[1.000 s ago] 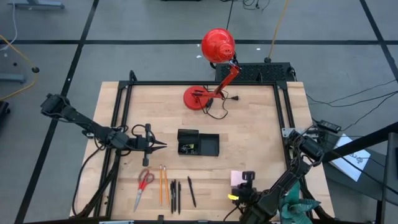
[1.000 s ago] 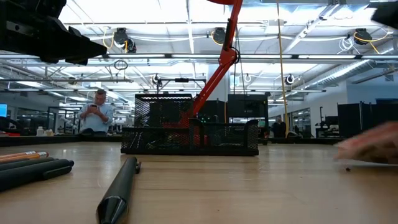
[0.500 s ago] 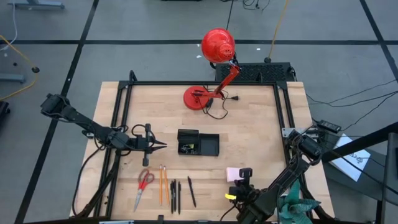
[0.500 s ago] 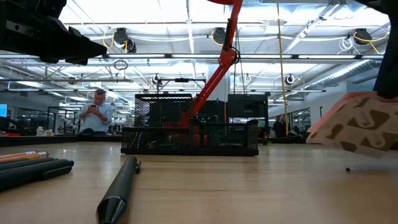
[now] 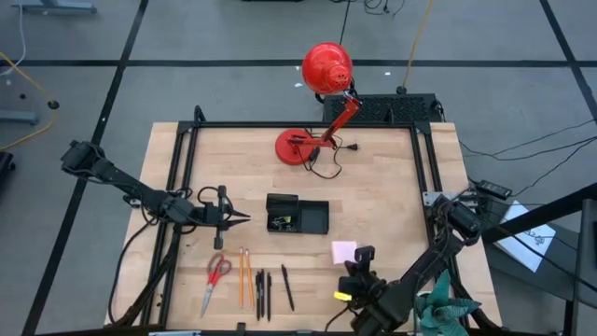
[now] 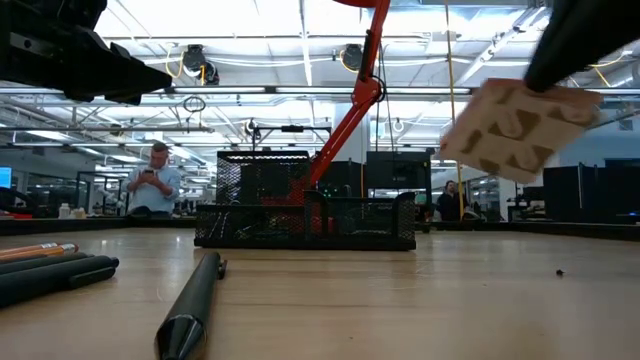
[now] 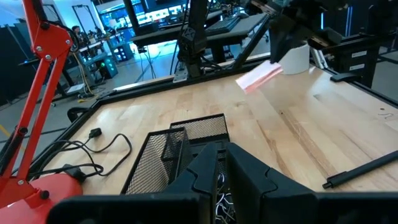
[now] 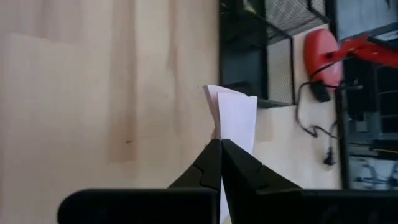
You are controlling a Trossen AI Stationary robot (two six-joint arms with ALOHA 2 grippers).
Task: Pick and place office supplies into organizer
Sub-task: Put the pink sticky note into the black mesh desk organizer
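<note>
Right pincer (image 5: 353,266) clenched on the pink pad (image 5: 343,251), pinching one edge so the pad hangs out past the tips. Lifted clear of the surface (image 5: 373,187) near the front right part, tilted in the low view, likely so it can pass over the tray's wall. Not yet over the tray (image 5: 297,214), which sits near the middle of the surface, taller part on the left and low flat part on the right. Probably headed for the low flat part, since a flat pad fits there best. Left pincer (image 5: 241,217) waits just left of the tray, tips nearly together, holding nothing, aimed at the tray as if ready for its own turn. Still lying by the front edge, left of middle: scissors (image 5: 216,276), two pencils (image 5: 244,276) and four pens (image 5: 269,291), laid side by side and easy to grab one at a time. Something small already inside the taller part of the tray, too small to name. Red lamp (image 5: 326,67) stands at the back edge, out of the way.
</note>
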